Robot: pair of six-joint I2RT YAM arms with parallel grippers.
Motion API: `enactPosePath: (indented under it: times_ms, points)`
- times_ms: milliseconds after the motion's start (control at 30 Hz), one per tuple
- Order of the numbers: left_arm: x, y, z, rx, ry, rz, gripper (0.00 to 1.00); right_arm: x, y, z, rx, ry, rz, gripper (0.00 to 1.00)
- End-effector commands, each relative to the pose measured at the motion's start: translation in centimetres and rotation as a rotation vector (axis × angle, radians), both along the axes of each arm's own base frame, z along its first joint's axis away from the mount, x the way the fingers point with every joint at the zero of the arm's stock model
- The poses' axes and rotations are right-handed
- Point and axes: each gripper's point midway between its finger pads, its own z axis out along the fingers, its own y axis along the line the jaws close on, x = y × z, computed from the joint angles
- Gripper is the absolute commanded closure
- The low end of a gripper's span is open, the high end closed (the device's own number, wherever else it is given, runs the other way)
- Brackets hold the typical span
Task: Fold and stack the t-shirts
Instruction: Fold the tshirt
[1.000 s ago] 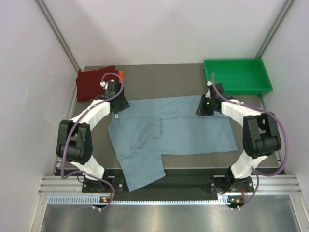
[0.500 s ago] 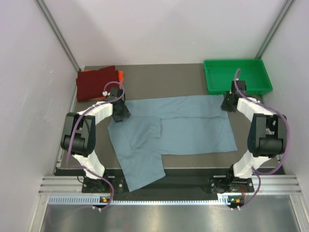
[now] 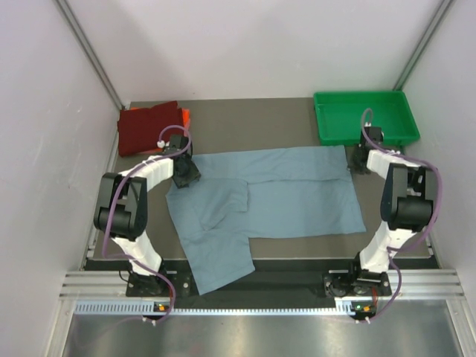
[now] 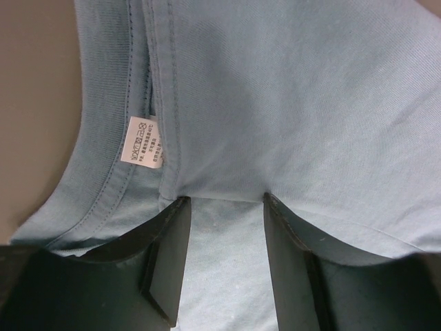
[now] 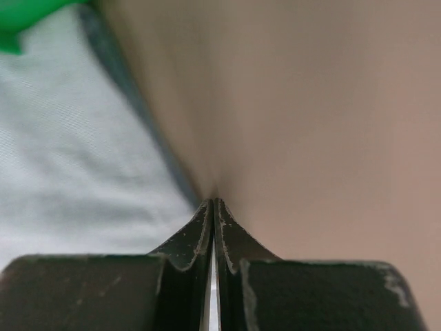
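Grey-blue t-shirt [image 3: 297, 193] in matt soft knit cloth with stitched seams, white printed fabric label [image 4: 143, 140], dark red t-shirt [image 3: 145, 128] and orange t-shirt [image 3: 185, 115] in matt cloth, green tray [image 3: 361, 94] in smooth glossy plastic, table [image 3: 253, 123] matt grey-brown, left gripper [image 4: 225, 200] and right gripper [image 5: 212, 202] in black plastic, edges seen scuffed on the right.

A small white label [image 4: 142, 140] is seen sewn just inside the collar [image 4: 96, 200] of the grey-blue t-shirt [image 4: 289, 103]. Several lines of dark print are carried on it, but they are too small to be read. No other writing can be made out.
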Motion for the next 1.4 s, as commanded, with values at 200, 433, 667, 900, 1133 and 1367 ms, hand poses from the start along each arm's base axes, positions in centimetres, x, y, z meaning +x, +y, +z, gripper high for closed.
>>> enactPosePath:
  times_ms: [200,433,667,900,1133,1367]
  points:
    - [-0.5,0.5,3.2,0.025,0.037,-0.077,0.46,-0.5,0.2,4.6,0.034,-0.081,-0.059,0.91]
    - [-3.5,-1.5,8.5,-0.065,-0.045,-0.219,0.45,-3.9,14.0,8.8,0.301,-0.196,0.298,0.76]
    - [-10.0,-5.8,7.4,-0.330,-0.063,-0.350,0.46,-9.2,27.4,10.4,0.562,-0.249,0.675,0.70]
    - [-11.7,-5.5,3.9,-0.352,0.017,-0.260,0.47,-12.8,35.9,8.3,0.660,-0.199,0.853,0.60]
    - [-12.4,-4.9,2.0,-0.323,0.088,-0.239,0.48,-13.9,39.2,4.9,0.656,-0.141,0.915,0.57]
    - [-12.9,-4.4,1.5,-0.299,0.100,-0.214,0.49,-14.1,40.5,3.1,0.651,-0.121,0.918,0.57]
